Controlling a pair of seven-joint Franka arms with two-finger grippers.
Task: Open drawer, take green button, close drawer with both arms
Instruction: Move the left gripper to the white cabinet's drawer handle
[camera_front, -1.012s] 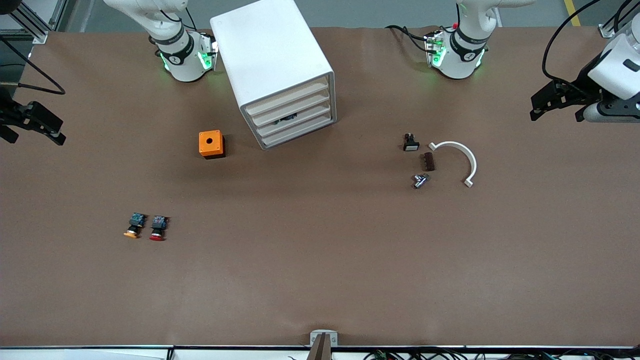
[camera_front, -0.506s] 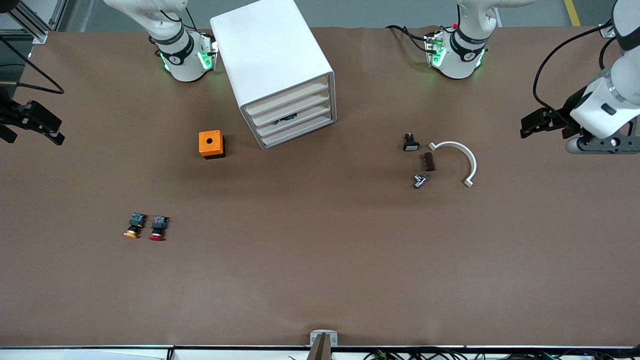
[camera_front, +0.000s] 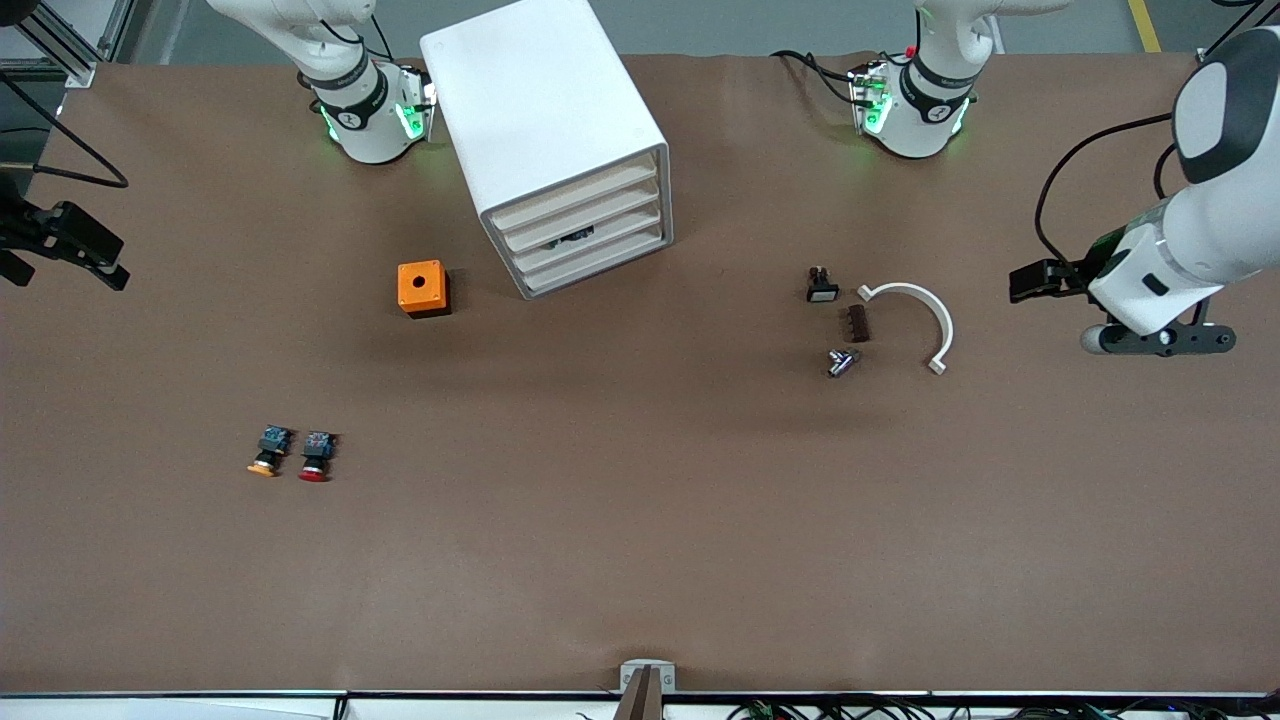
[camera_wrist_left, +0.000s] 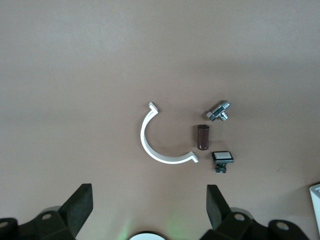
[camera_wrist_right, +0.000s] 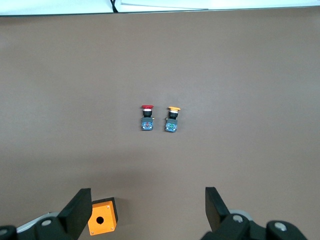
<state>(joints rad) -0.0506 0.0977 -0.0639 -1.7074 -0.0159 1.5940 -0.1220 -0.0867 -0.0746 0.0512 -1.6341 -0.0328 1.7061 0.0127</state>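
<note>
The tall white cabinet (camera_front: 540, 110) stands near the robots' bases with four cream-fronted drawers facing the front camera. The third drawer from the top (camera_front: 600, 243) is shut. A small dark thing shows in the gap above it; the green-capped button is hidden. My left gripper (camera_front: 1040, 281) hangs open and empty over the table's left-arm end, beside the white clip; in the left wrist view (camera_wrist_left: 148, 207) its fingers stand wide apart. My right gripper (camera_front: 65, 276) is open and empty at the right arm's end of the table, and shows wide open in the right wrist view (camera_wrist_right: 147, 210).
An orange box with a hole (camera_front: 421, 288) sits beside the cabinet. A yellow-capped button (camera_front: 267, 452) and a red-capped button (camera_front: 316, 456) lie nearer the front camera. A white curved clip (camera_front: 925, 310), brown cylinder (camera_front: 857, 323), metal fitting (camera_front: 841, 361) and square switch (camera_front: 821, 286) lie toward the left arm's end.
The left arm has swung in from the table's end, carrying its open gripper toward the white clip. The right arm has not moved.
</note>
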